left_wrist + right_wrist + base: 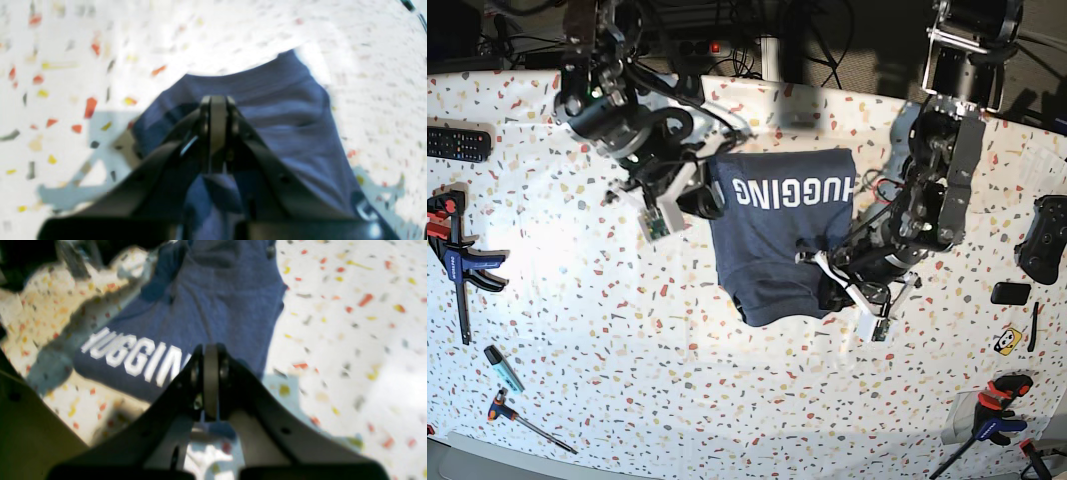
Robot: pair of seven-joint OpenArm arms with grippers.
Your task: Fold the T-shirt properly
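Observation:
The navy T-shirt (777, 230) lies folded in the middle of the speckled table, with its white lettering (792, 192) showing upside down near its far edge. My right gripper (709, 197) is at the shirt's left edge beside the lettering, jaws shut. In the right wrist view its fingertips (210, 351) overlap the T-shirt (217, 300), whose edge casts an offset shadow. My left gripper (827, 270) is shut above the shirt's near right part. In the left wrist view, T-shirt cloth (283, 110) runs under the closed fingers (217, 103).
A remote (457, 143), a blue-handled clamp (457, 250), a marker (502, 367) and a small hand tool (527, 420) lie along the table's left side. On the right are a game controller (1045, 238), a small black box (1009, 293) and another clamp (992, 405).

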